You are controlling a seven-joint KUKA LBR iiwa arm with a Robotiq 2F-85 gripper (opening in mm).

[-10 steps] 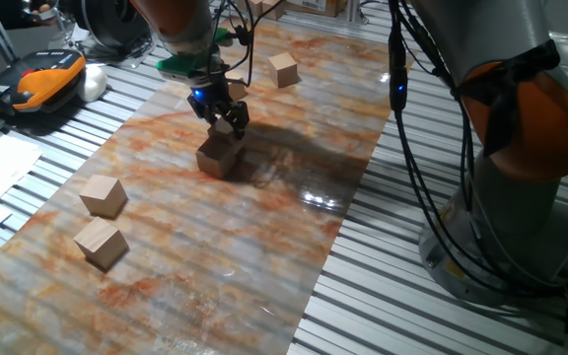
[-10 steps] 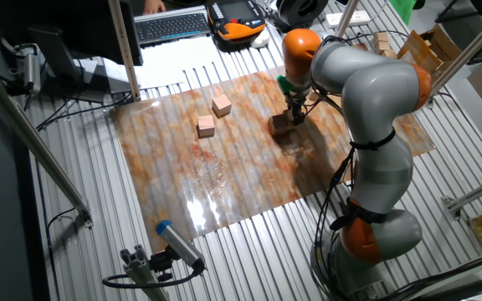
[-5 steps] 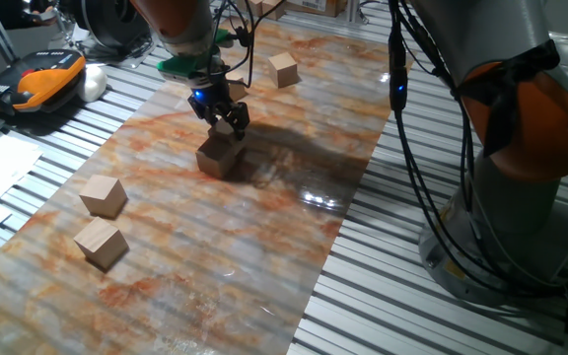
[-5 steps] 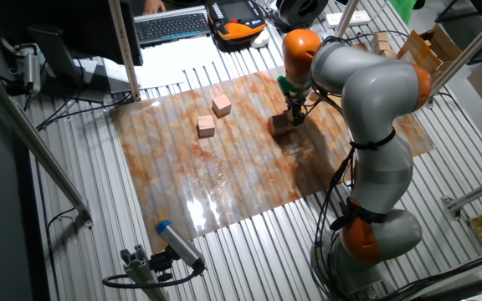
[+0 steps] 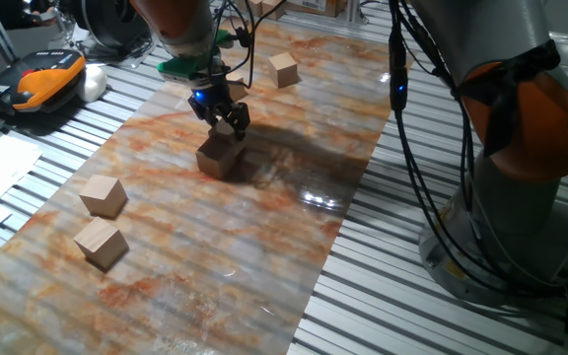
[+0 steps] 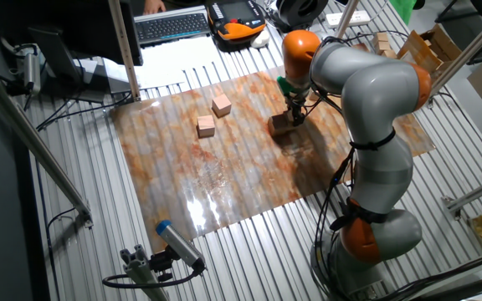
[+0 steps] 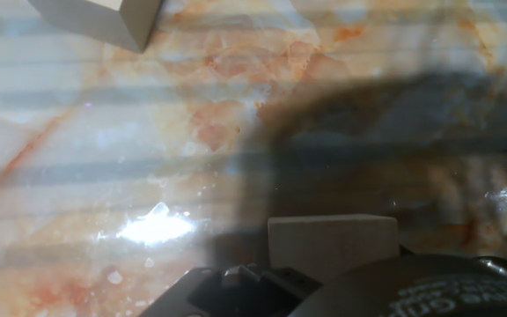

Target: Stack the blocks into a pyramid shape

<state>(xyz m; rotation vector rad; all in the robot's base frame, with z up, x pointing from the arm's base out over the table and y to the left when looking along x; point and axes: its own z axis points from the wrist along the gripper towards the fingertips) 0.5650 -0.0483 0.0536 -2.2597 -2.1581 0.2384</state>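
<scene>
while my arm leans in over the tabletop (image 5: pixel 294 227) with its wrist pointing down, i see the claw (image 5: pixel 226 126) right atop the middle block (image 5: pixel 218 156); whether it grips, i cannot tell. that cube sits flat, corner toward me.

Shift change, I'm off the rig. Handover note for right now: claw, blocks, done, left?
Claw: down on the center block, fingers around its top; whether it is clamped I cannot tell.
Blocks: center block on the mat mid-table. Two loose blocks at the near left, and, side by side but apart. One far block near the mat's far edge. At least five are in view.
Done: nothing stacked; two blocks sit against each other at the claw.
Left: the whole pyramid, base row first, then the upper tiers. Find the remaining blocks.
</scene>
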